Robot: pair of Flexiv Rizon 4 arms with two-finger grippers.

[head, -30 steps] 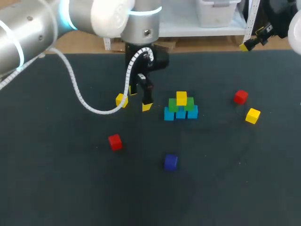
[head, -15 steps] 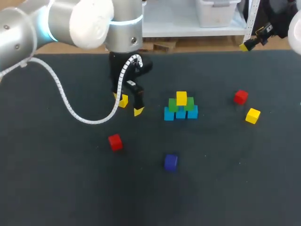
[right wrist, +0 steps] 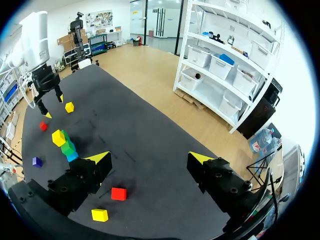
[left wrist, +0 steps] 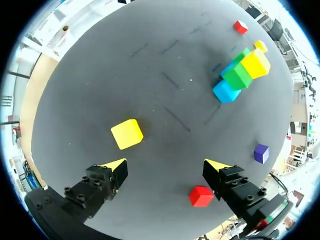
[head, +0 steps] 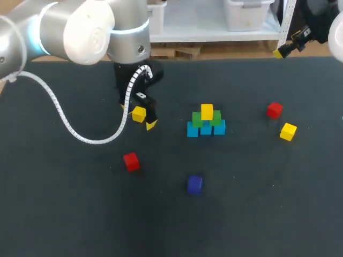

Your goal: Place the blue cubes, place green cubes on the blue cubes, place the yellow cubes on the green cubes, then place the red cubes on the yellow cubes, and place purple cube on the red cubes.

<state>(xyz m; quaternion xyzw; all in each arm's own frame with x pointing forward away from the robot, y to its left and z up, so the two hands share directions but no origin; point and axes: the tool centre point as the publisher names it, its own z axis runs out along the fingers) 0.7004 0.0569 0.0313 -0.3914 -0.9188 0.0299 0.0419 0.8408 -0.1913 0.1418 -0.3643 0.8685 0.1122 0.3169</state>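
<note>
Fingers spread wide and empty, the left gripper (left wrist: 165, 166) should be centred over the yellow cube (left wrist: 127, 133), seen just ahead nearer one finger, then lowered and closed squarely.

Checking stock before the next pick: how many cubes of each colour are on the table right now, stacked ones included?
Blue cubes: 3
Green cubes: 2
Yellow cubes: 3
Red cubes: 2
Purple cube: 1
Total: 11
</note>
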